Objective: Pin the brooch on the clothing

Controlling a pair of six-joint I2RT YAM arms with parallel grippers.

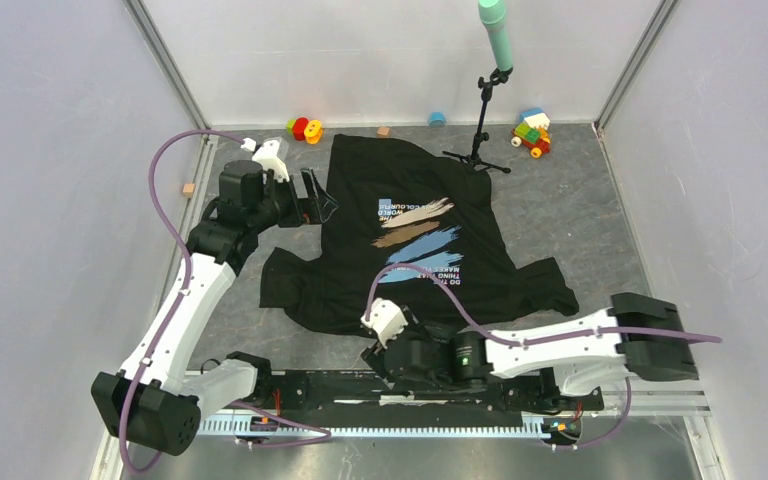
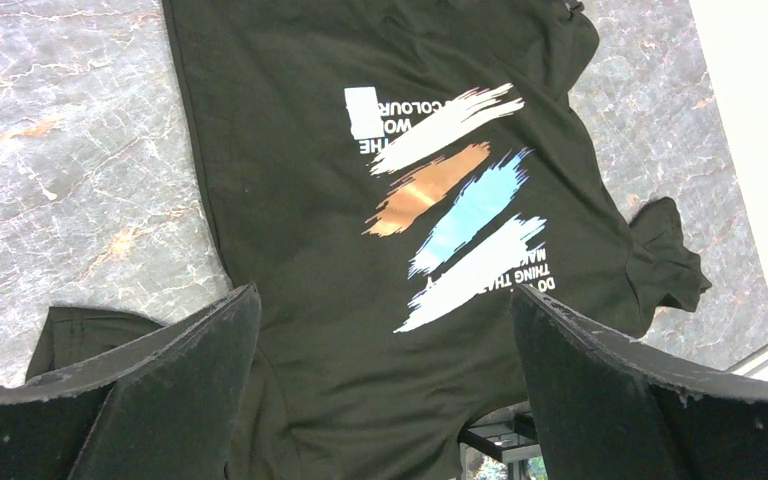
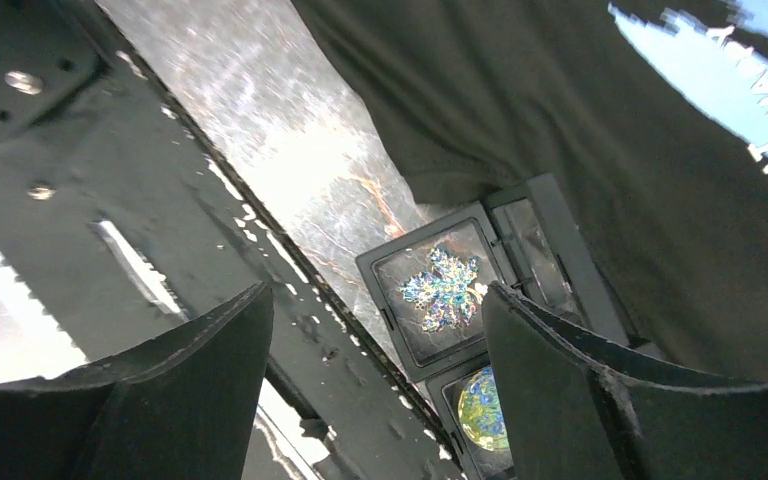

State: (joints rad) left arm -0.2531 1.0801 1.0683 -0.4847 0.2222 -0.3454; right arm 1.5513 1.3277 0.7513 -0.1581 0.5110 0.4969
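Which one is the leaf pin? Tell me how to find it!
Look at the black T-shirt spread on the table, then at its edge nearest the right gripper. A small black case with little windows sits there. The leaf brooch is the sparkly blue-and-gold leaf shape; the round piece beside it is yellow-green.

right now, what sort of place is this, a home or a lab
Probably a robot test cell, not a home: plain white walls on a metal frame box in the tabletop, with the left arm and right arm bolted at its near edge.
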